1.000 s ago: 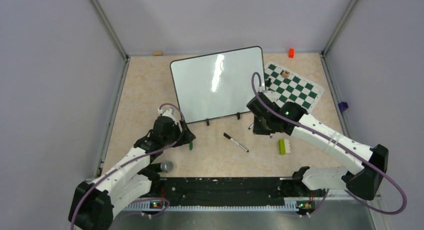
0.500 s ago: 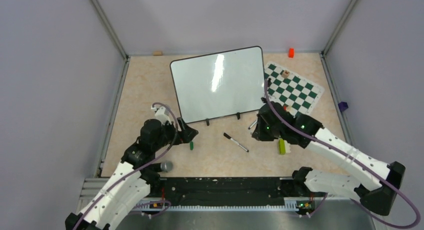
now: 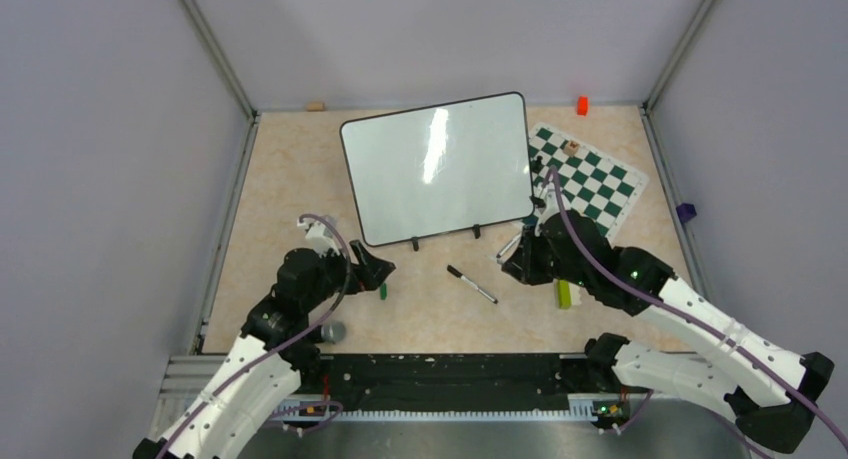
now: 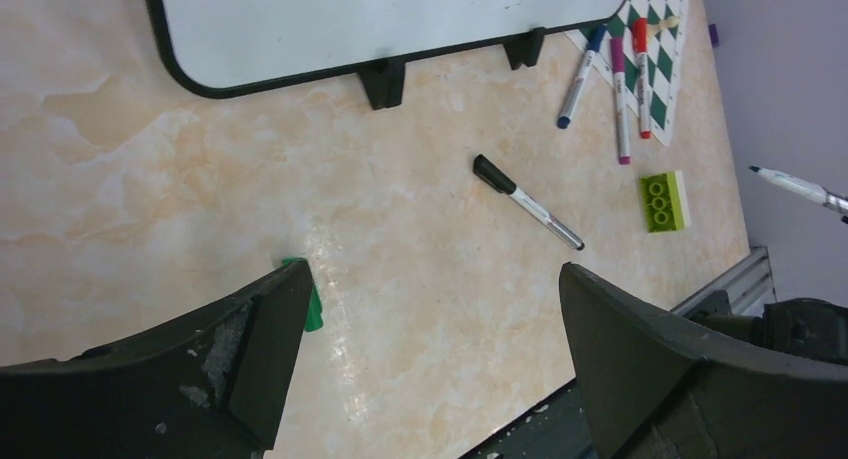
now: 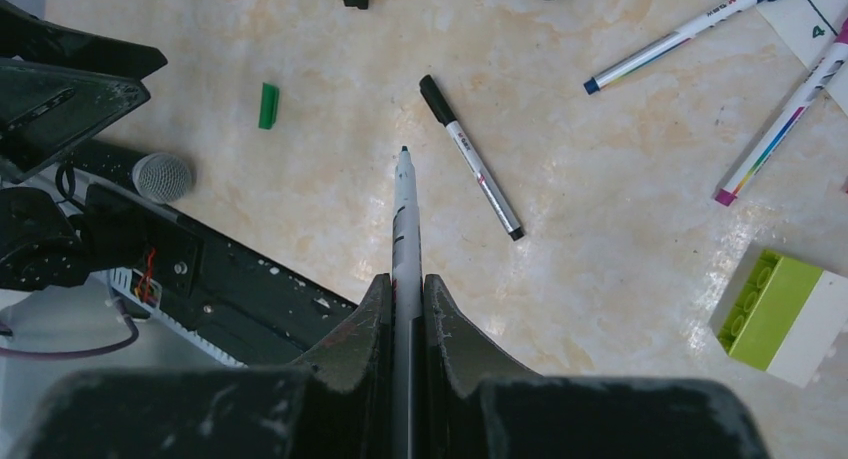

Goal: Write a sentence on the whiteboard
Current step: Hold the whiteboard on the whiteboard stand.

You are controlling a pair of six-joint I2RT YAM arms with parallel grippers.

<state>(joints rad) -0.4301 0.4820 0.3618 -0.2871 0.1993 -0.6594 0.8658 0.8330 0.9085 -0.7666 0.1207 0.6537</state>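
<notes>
Beige table (image 3: 290, 179) with whiteboard (image 3: 440, 169), black marker (image 3: 471, 284)

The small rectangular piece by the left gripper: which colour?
The piece is green; right wrist view shows it best.

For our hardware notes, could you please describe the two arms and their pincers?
The left arm and right arm are white shells with black joints, each trailing a purple cable. The left pincer and right pincer are black, wedge-fingered, scuffed whitish.

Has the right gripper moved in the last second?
Yes. The right gripper has turned and risen a little, still near the whiteboard's lower right corner.
</notes>
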